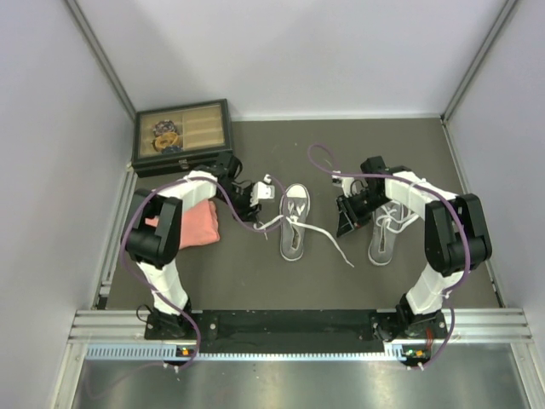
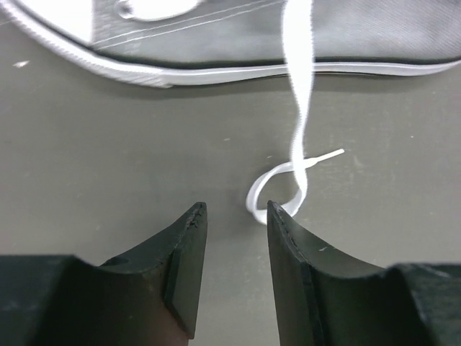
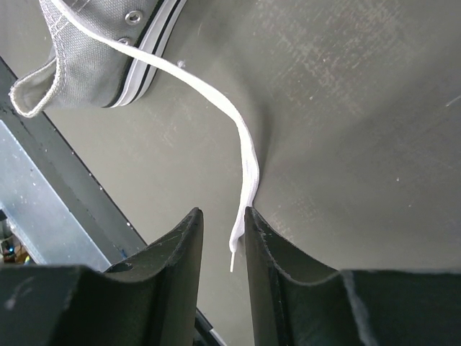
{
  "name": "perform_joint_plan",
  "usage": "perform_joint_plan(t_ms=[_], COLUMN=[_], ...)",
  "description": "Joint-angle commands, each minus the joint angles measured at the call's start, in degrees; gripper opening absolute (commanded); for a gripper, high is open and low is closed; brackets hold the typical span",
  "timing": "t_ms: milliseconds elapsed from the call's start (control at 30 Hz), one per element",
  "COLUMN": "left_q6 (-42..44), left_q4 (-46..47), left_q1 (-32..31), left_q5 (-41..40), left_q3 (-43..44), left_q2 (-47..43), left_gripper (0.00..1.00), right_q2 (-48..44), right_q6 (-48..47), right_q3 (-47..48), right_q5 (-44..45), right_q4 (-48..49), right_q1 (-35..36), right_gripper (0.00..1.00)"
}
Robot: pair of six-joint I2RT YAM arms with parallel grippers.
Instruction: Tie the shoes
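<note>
Two grey canvas shoes with white soles lie side by side on the dark table, the left shoe (image 1: 294, 226) and the right shoe (image 1: 387, 237); both have white laces, loose on the left shoe and tied in a bow on the right. My left gripper (image 1: 274, 203) hovers just left of the left shoe. In the left wrist view it (image 2: 235, 205) is open and empty, and a small curl of lace (image 2: 277, 189) lies by its right fingertip below the shoe's sole (image 2: 216, 72). My right gripper (image 1: 343, 227) sits between the shoes. Its jaws (image 3: 221, 210) stand apart, and a lace end (image 3: 241, 216) lies on the table beyond them, unclamped.
A dark box with compartments (image 1: 180, 135) stands at the back left. A pink folded cloth (image 1: 200, 223) lies beside the left arm. A long lace (image 1: 336, 247) trails across the table between the shoes. The metal rail (image 1: 298, 328) runs along the near edge.
</note>
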Motion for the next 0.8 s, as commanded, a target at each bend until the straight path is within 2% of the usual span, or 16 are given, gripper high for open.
perform_joint_plan(t_ms=[0,167,267,400,433,500,700,733,767], left_q6=[4.8,4.5,3.6,1.6,0.9,-2.5,-26.8,-33.1,-36.3], left_q4=[-1.3,0.8,0.9,-1.1,-0.8,0.1,9.6,10.3,11.9], left_q1=[-2.0,-4.5,-5.5,-4.9,-4.2,-3.7,-3.3,-3.2,-3.2], left_q5=[-0.8,-3.9,-7.9,-10.4,-10.7,-12.1,-18.5,-21.4,-23.2], left_q3=[-0.5,-0.5,0.0,-2.0,-2.8,-5.6,-13.5,-14.3,-16.1], left_q2=[0.1,1.4,2.9,0.4,-0.6,-4.2,-14.1,-14.9,-15.9], left_gripper=[0.45,0.45,0.4,0.22,0.11,0.02,0.0,0.02,0.09], right_q2=[-2.0,-1.7,-1.8,-2.3,-2.5,-2.7,-3.0,-3.1,-3.1], right_q6=[-1.2,-1.0,-1.2,-1.8,-1.9,-2.1,-2.1,-2.0,-2.0], right_q3=[1.1,0.9,0.9,0.8,0.9,0.9,0.7,0.8,0.8], right_q5=[0.0,-0.3,-0.2,0.2,0.2,0.3,-0.2,-0.3,-0.4], right_q4=[-0.7,-0.5,-0.7,-1.2,-1.4,-1.5,-1.5,-1.5,-1.6], right_q1=[-1.0,-1.0,-1.1,-1.5,-1.6,-1.7,-1.7,-1.7,-1.7], right_gripper=[0.3,0.3,0.3,0.3,0.3,0.3,0.3,0.3,0.3])
